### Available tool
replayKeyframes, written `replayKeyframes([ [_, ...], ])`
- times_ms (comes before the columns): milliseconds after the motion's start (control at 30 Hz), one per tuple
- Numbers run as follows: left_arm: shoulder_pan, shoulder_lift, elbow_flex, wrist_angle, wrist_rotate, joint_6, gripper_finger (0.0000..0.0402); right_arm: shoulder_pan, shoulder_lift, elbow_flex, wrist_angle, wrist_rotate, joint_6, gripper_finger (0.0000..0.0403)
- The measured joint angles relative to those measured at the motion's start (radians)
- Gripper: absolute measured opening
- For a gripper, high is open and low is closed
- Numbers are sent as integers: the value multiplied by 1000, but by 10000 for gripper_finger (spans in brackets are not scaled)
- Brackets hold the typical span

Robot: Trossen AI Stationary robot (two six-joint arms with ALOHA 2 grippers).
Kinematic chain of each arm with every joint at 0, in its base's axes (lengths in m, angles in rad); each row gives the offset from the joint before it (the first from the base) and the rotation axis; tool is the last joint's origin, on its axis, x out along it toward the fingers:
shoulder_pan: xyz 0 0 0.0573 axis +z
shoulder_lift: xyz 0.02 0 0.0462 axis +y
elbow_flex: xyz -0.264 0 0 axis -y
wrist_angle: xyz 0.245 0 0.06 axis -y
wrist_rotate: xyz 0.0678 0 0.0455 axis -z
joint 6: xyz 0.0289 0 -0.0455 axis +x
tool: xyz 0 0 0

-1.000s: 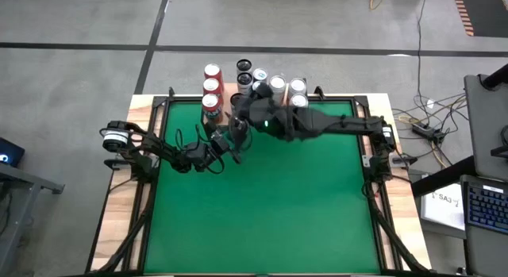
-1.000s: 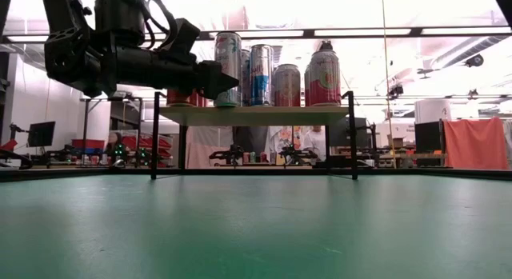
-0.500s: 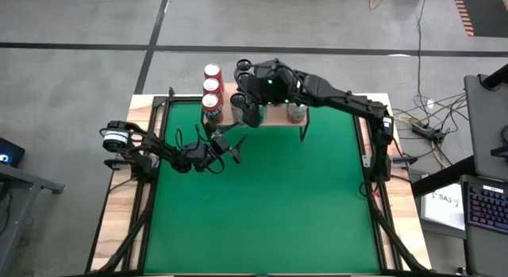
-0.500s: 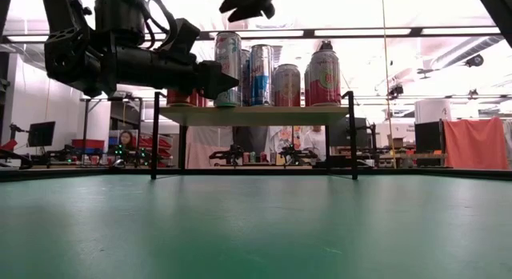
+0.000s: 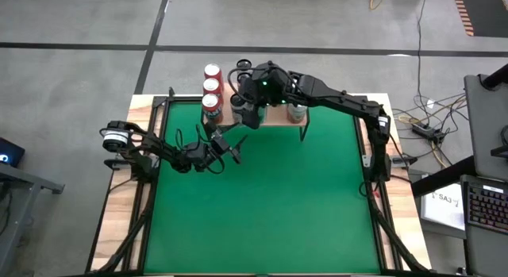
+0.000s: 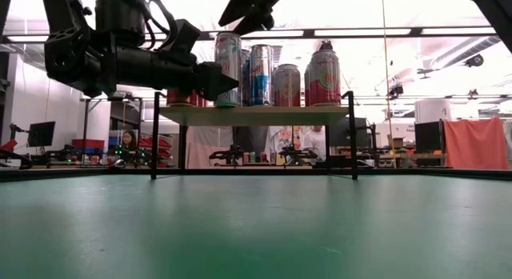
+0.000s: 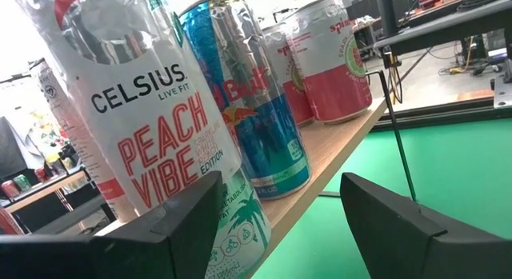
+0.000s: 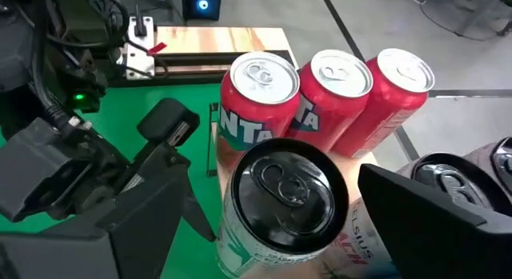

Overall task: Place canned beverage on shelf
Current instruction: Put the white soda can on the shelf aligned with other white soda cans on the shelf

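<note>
The tall white Celsius Peach Vibe can (image 7: pixel 156 143) stands at the front left edge of the small light-wood shelf on thin black legs (image 6: pixel 254 115), beside a blue-and-silver can (image 7: pixel 248 103). The left tool (image 7: pixel 272 223) is in front of it, fingers apart, not visibly clamped. The right tool (image 8: pixel 264 231) hangs spread directly above its black lid (image 8: pixel 290 191). Either arm could nudge the can off that edge. The right wrist and high views show three red cans (image 8: pixel 320 99) behind; the low view hides them.

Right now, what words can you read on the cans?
"CELSIUS LIVE FIT PEACH VIBE": white can.
"EDITION": same can; smaller print above it is too blurred.
"Red Bull", partly hidden: blue can.
"nta", partly hidden: red can.
Pink can: lettering cut off, unreadable.
</note>
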Motion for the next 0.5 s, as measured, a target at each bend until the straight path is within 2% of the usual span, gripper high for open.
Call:
replayKeyframes([
  [367,0,0,0,1,0,0,239,0,30,-7,5,6,-3,352],
  [500,0,0,0,1,0,0,239,1,38,-7,4,51,-5,352],
])
